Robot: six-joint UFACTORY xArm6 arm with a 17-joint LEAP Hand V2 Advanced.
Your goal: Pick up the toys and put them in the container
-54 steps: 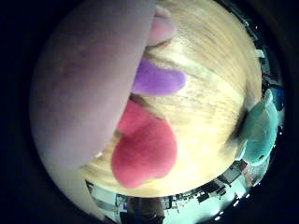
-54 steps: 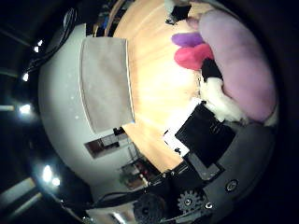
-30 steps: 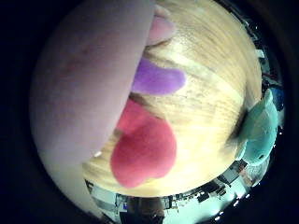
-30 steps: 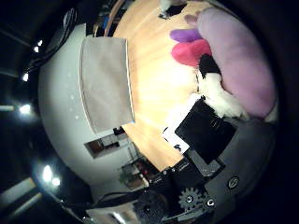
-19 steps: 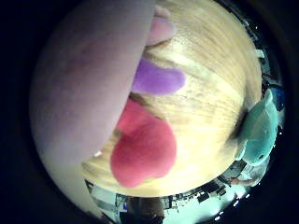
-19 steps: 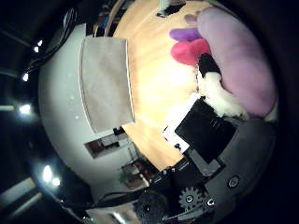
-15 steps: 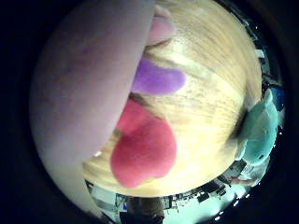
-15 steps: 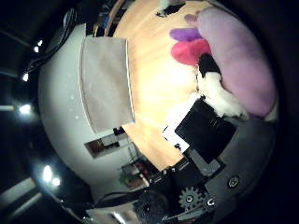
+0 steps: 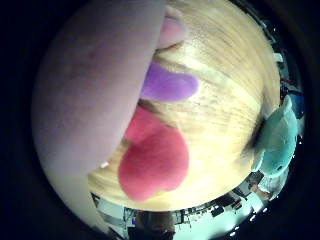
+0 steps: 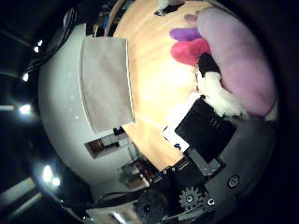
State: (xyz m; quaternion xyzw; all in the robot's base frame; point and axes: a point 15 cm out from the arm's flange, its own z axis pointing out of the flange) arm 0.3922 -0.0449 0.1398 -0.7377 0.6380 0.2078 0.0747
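Note:
A pink plush toy (image 9: pixel 95 90) with a purple limb (image 9: pixel 168 85) and a red limb (image 9: pixel 155 155) fills much of the right little finger side palm view, close to the palm, over a wooden table (image 9: pixel 225 90). In the right thumb side palm view the same toy (image 10: pixel 238 61) lies against a fluffy black and white thing. A grey fabric container (image 10: pixel 105 79) stands on the table's far side, away from the hand. A teal plush toy (image 9: pixel 275 140) lies near the table's edge.
The wooden table (image 10: pixel 159 75) stretches between the held toy and the container. A small dark and white object (image 10: pixel 170 7) sits at the table's far end. Room furniture shows beyond the table's edges.

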